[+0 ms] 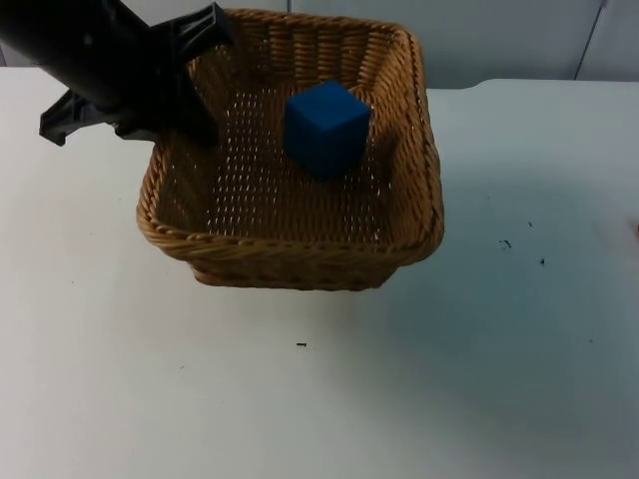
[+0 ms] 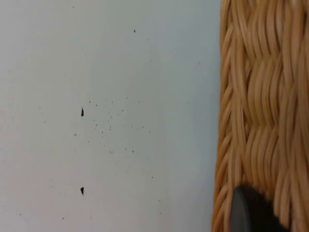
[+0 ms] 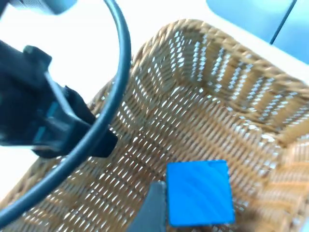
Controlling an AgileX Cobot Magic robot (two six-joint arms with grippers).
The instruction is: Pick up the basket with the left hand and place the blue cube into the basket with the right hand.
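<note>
A woven wicker basket [image 1: 300,254] hangs over the white table, casting a shadow beneath and to its right. My left gripper [image 1: 178,122] is shut on its rim at the back left corner. In the left wrist view the basket wall [image 2: 263,111] runs beside a black fingertip [image 2: 251,215]. A blue cube [image 1: 326,128] rests on the basket floor near the back wall, with nothing around it. The right wrist view looks down into the basket at the blue cube [image 3: 199,193], and my right gripper [image 3: 152,210] is well clear of it.
The white table [image 1: 519,339] spreads out around the basket, marked with a few small dark specks [image 1: 505,243]. A grey partition wall [image 1: 499,35] stands behind the table's far edge.
</note>
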